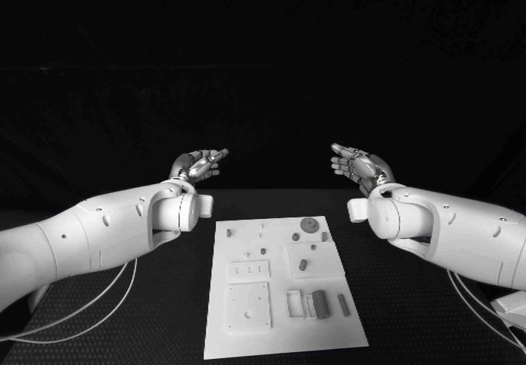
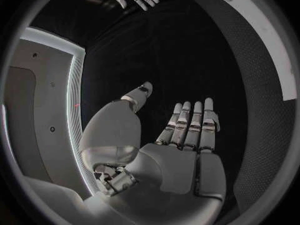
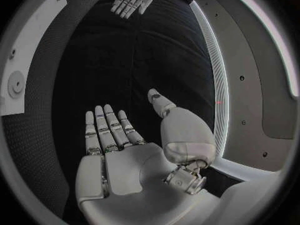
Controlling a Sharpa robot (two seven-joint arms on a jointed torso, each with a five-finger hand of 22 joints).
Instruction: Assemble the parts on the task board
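Task board (image 1: 283, 293) lies mid-counter (image 1: 164, 304), parts (image 1: 319, 303) untouched on it; left hand (image 1: 198, 165) and right hand (image 1: 357, 164) hover past its far edge, fingers (image 2: 187, 125) spread, palms bare, holding nothing; risk: long reach back, small close-packed parts, so a coarse descent likely knocks neighbours or shifts the board.

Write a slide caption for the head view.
Both robot hands, left and right, hover open beyond the white task board, its grey parts untouched.
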